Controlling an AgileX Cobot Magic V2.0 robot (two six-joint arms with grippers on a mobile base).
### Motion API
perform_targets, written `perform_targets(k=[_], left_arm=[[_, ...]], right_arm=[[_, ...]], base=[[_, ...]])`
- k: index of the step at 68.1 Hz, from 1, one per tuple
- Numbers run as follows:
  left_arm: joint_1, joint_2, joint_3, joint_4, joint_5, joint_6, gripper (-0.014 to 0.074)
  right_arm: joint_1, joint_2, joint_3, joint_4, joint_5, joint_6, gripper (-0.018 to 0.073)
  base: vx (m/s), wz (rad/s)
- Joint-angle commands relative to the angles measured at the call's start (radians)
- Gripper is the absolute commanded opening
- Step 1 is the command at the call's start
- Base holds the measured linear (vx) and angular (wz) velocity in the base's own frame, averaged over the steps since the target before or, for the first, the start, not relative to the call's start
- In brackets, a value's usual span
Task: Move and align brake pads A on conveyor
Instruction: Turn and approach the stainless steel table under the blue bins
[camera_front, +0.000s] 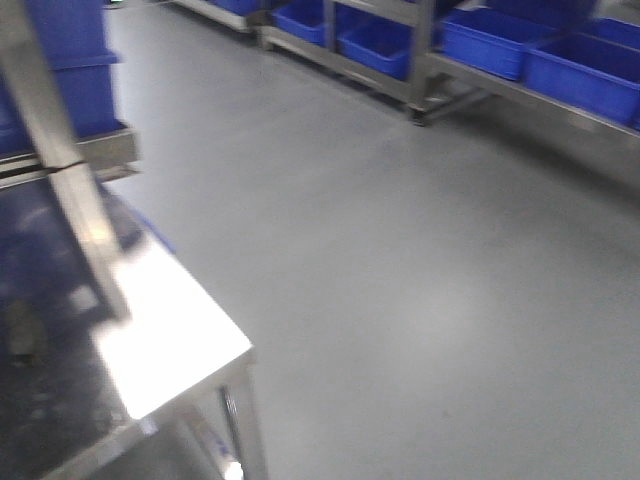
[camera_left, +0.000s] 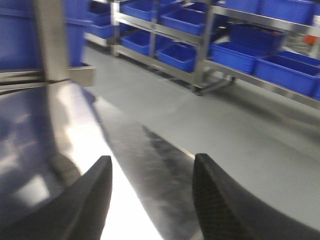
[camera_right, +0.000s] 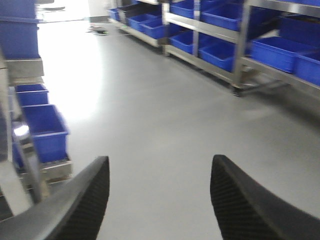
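Note:
All views are blurred by motion. The conveyor is out of view. A small dark oblong shape (camera_left: 65, 169) lies on the shiny steel table (camera_left: 125, 200); the front view shows such a shape (camera_front: 20, 338) too. Blur hides whether it is one of the brake pads A. My left gripper (camera_left: 152, 157) hangs open over the table's corner, nothing between its fingers. My right gripper (camera_right: 160, 159) is open above the bare grey floor (camera_right: 165, 115), also empty. Neither gripper shows in the front view.
The mirror-like steel table (camera_front: 170, 330) fills the lower left, with an upright steel post (camera_front: 70, 180) rising from it. Steel racks with blue bins (camera_front: 480, 40) line the far right. More blue bins (camera_right: 45, 132) sit low at the left. Grey floor (camera_front: 400, 280) lies between.

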Motion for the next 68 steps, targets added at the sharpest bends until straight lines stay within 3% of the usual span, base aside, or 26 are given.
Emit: perform_targets(k=[1, 43, 68], left_arm=[[-0.001, 0.015, -0.026, -0.002, -0.077, -0.002, 0.0351], [-0.001, 0.015, -0.026, -0.002, -0.077, -0.002, 0.0351], [-0.001, 0.015, -0.026, -0.002, -0.077, -0.002, 0.0351]], right_arm=[[-0.004, 0.014, -0.027, 0.0, -0.074, -0.007, 0.0432], [-0.004, 0.014, -0.027, 0.0, -0.074, -0.007, 0.0432], [-0.004, 0.014, -0.027, 0.0, -0.074, -0.007, 0.0432]], base=[[0.23, 0.91], [0.21, 0.82], [0.11, 0.44]])
